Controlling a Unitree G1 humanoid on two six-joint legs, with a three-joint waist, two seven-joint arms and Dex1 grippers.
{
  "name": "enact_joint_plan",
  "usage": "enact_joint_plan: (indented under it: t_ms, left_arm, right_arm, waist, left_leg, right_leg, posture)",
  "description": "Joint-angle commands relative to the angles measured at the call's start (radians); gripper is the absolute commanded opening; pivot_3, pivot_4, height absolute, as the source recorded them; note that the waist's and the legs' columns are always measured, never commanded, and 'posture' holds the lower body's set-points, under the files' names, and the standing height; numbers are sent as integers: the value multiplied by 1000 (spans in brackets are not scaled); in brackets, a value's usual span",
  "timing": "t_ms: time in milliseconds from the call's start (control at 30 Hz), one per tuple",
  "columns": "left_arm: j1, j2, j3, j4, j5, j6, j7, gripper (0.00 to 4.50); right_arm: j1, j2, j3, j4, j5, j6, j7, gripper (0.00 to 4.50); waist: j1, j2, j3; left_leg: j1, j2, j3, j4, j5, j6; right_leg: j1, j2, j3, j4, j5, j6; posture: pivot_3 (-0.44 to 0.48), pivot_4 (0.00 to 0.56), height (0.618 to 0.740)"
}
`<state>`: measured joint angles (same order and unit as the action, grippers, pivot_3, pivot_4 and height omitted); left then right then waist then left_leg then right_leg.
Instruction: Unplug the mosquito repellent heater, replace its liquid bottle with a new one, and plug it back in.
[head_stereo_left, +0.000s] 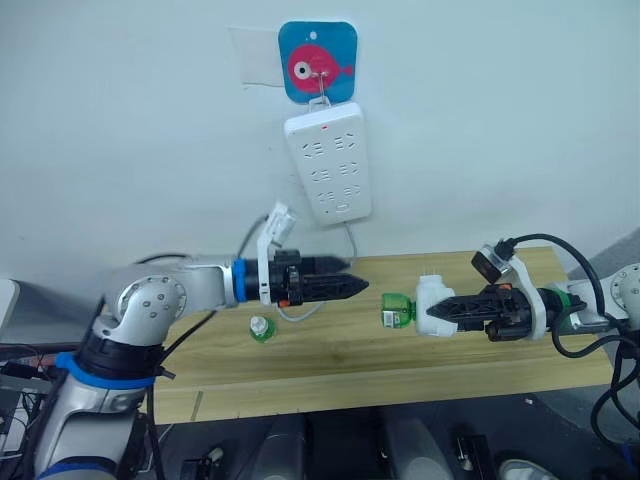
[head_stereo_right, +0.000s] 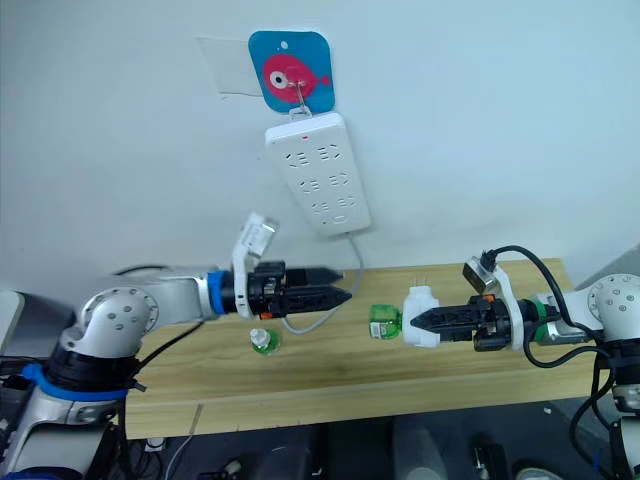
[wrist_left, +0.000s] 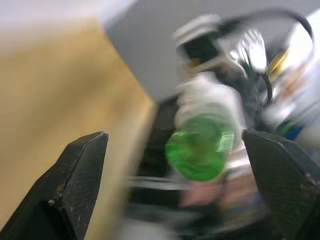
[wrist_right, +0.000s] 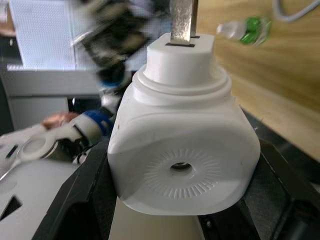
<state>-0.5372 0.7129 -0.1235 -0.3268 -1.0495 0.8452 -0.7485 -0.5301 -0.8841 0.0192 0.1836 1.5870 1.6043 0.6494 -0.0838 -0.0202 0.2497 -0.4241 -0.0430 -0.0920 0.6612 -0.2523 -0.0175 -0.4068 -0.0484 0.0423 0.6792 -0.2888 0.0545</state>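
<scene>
The right gripper (head_stereo_left: 447, 311) is clamped on the mosquito repellent heater (head_stereo_left: 433, 305), holding it out above the wooden table (head_stereo_left: 340, 370), unplugged and well below the white power strip (head_stereo_left: 328, 163) that hangs on the wall under a blue hook plate with a pink fish (head_stereo_left: 317, 61). From the right wrist camera the heater sits squeezed between the two black fingers, its round vent hole facing the lens and its metal plug prongs (wrist_right: 183, 21) sticking up from the white neck. A green liquid bottle (head_stereo_left: 396, 310) is still fitted in the heater's far end, pointing across toward the other arm.

The left gripper (head_stereo_left: 362, 286) hangs opposite it at about the same height, near but not touching. In the left wrist view its fingers (wrist_left: 75, 185) stand wide apart with nothing between them, and the green bottle's base shows in the gap beyond.

A second small green bottle (head_stereo_left: 262, 328) stands on the table below the left gripper. The strip's white cord (head_stereo_left: 300, 312) loops down onto the wood beside it.
</scene>
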Motion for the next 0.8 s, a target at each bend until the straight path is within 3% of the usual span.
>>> enact_joint_plan:
  t_ms: [33, 167, 367, 567, 800]
  left_arm:
    - [111, -2, -69, -61, 378, -453, -165, 4482]
    - [235, -75, -84, 31, 698, -1081, -290, 4482]
    - [177, -227, -107, 335, 905, -1683, -285, 4482]
    - [86, -283, -157, 547, 968, -1911, -253, 4482]
    - [39, -324, -183, 628, 1043, -1963, -161, 4482]
  right_arm:
    - [-22, -8, -30, 9, 15, 10, 26, 3013]
    - [-27, -12, -22, 10, 17, 10, 33, 3013]
    - [-57, -4, -4, 28, 35, 10, 32, 3013]
    - [-70, -1, 14, 25, 86, 10, 9, 3013]
    - [-72, 5, 16, 13, 150, 10, -37, 3013]
  waist:
    - [-1, 0, 0]
    - [8, 0, 1]
    - [33, -1, 2]
    - [29, -1, 2]
    - [22, -1, 2]
  left_leg:
    - [1, 0, 2, -1, 0, 0]
    - [1, 1, 2, 0, 0, 1]
    - [0, 0, 3, 2, 0, 1]
    - [-1, 0, 1, 2, -1, 2]
    - [-1, 0, 1, 3, -1, 3]
  right_leg:
    - [0, 0, 1, 0, 0, 0]
    - [0, -1, 1, 0, 0, 0]
    - [0, -4, 2, -1, 3, 1]
    - [0, -4, 0, -1, 3, 2]
    - [0, -4, -2, 0, 3, 2]
  posture:
    - [-121, 257, 740]
    - [-117, 259, 740]
    - [-120, 269, 740]
    - [-129, 269, 740]
    - [-137, 267, 740]
